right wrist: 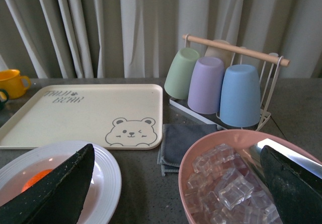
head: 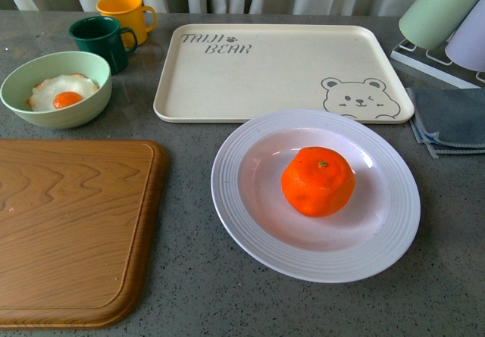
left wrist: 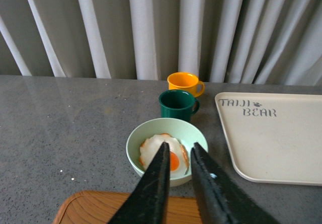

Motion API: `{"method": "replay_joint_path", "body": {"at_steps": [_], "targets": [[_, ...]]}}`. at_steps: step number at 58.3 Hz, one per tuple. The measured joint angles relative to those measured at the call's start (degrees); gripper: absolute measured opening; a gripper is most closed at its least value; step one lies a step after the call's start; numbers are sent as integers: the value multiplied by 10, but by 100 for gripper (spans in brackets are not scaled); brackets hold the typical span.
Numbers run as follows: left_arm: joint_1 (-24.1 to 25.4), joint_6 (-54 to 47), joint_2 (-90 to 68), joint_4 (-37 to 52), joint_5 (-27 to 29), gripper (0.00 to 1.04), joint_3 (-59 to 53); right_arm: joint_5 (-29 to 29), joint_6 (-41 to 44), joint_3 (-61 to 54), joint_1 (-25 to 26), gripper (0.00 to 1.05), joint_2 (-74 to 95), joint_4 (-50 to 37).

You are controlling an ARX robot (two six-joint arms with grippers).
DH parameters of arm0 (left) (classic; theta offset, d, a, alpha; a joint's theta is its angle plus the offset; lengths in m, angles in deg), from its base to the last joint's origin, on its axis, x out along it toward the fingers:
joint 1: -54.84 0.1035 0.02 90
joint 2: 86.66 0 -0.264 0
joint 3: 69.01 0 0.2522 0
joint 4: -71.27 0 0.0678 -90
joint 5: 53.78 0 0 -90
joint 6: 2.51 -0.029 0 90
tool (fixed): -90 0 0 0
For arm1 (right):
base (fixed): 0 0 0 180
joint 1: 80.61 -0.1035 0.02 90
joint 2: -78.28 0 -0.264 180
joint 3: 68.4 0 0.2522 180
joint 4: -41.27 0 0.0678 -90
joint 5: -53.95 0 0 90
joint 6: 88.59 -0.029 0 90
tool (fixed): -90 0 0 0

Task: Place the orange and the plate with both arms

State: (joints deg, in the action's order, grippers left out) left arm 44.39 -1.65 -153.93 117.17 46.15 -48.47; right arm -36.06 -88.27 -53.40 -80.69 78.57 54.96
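On the grey table (head: 197,291), near the middle, the orange (head: 317,181) sits in the well of the plate (head: 246,219), just in front of the bear tray (head: 258,72) and right of the wooden board (head: 68,231). The left end effector (left wrist: 180,147) hangs short of the egg bowl (left wrist: 135,146), on the near side, fingers drawn nearly together on nothing. The right end effector (right wrist: 173,178) is spread wide and empty, between the plate and a pink bowl (right wrist: 201,148) of ice.
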Motion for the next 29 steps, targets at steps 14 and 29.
{"method": "replay_joint_path", "body": {"at_steps": [14, 29], "targets": [[34, -2, 110, -76, -30, 2, -35, 0, 0, 0, 0, 96, 0, 0], [96, -3, 243, -185, -95, 2, -57, 0, 0, 0, 0, 96, 0, 0]]}}
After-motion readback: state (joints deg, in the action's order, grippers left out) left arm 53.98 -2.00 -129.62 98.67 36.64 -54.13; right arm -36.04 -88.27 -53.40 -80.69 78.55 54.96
